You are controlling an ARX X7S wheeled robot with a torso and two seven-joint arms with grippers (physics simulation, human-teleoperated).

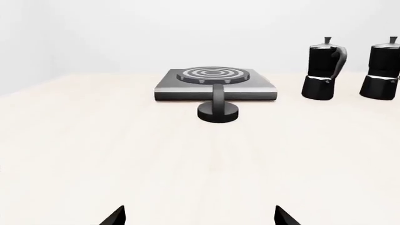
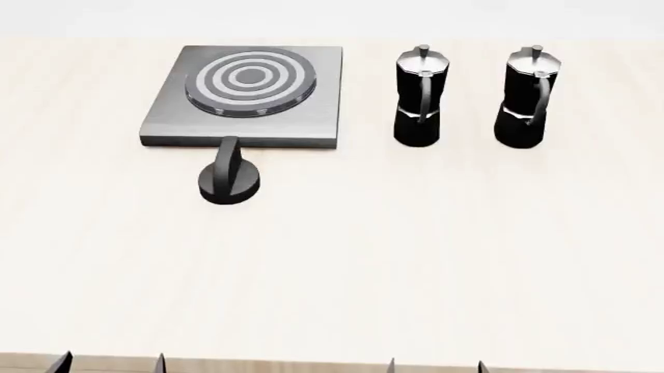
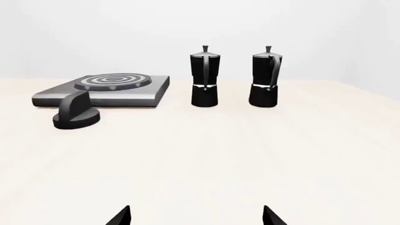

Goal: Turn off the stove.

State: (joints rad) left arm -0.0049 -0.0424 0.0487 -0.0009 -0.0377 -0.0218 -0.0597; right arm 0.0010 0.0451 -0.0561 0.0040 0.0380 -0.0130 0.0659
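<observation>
We note the flat grey metal stove (image 2: 311, 93) with ringed burner far across the table; its small black ridged knob (image 2: 229, 180) sits just before it. Left gripper (image 1: 198, 216) and right gripper (image 3: 195, 216) spread wide, empty. Approach not begun; we judge the left should reach the knob.
</observation>
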